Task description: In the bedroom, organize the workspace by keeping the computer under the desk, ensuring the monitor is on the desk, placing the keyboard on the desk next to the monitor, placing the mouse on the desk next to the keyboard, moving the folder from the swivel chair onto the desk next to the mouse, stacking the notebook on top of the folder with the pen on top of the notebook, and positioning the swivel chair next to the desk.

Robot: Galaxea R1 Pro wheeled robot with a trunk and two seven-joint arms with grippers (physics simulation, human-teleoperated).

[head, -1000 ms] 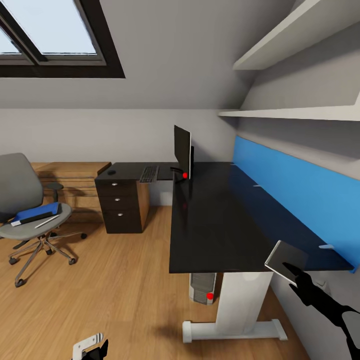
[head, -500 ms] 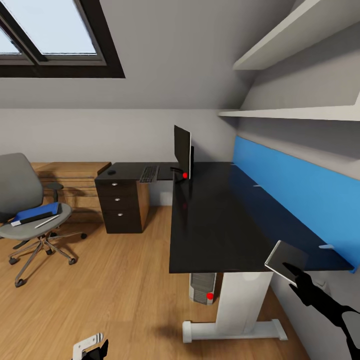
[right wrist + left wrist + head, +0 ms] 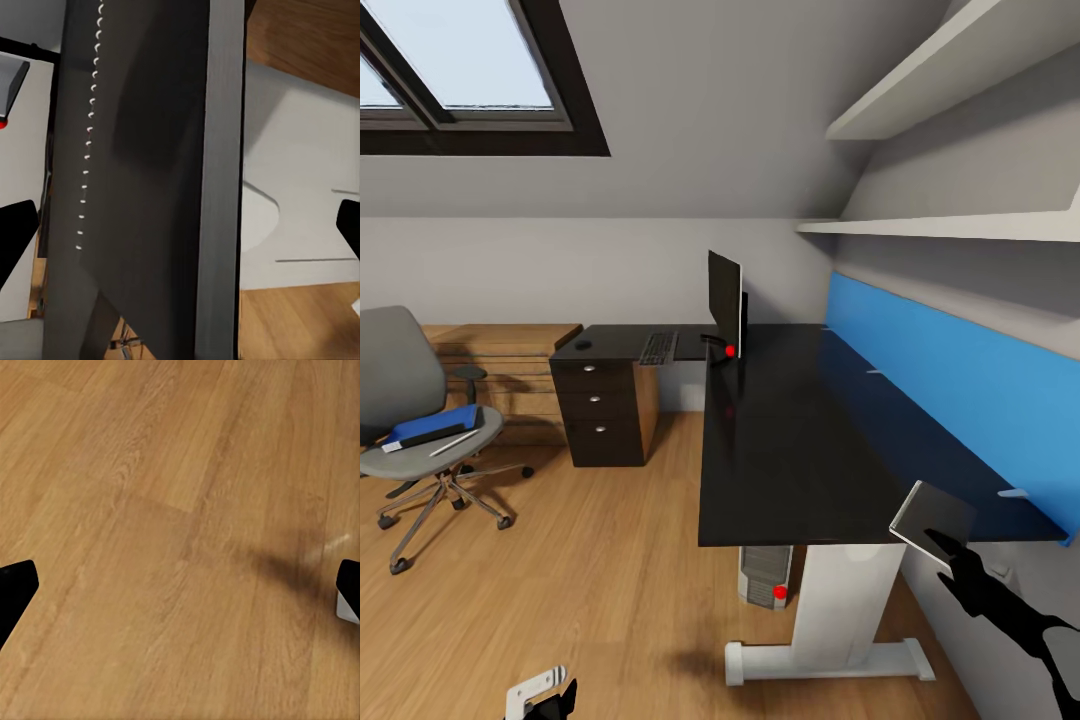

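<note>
Wooden bedroom floor (image 3: 172, 532) lies beyond the left gripper's (image 3: 180, 592) spread fingers. Between the right gripper's (image 3: 180, 232) spread, unclamped fingers sits a small black spiral-bound notebook (image 3: 150, 180), above the glossy black desk (image 3: 790, 430).

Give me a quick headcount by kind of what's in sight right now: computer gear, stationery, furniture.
Computer gear: 4 (monitor, keyboard, mouse, computer)
Stationery: 3 (folder, pen, notebook)
Furniture: 6 (desk, swivel chair, drawer cabinet, wooden chest of drawers, two wall shelves)
Total: 13
</note>
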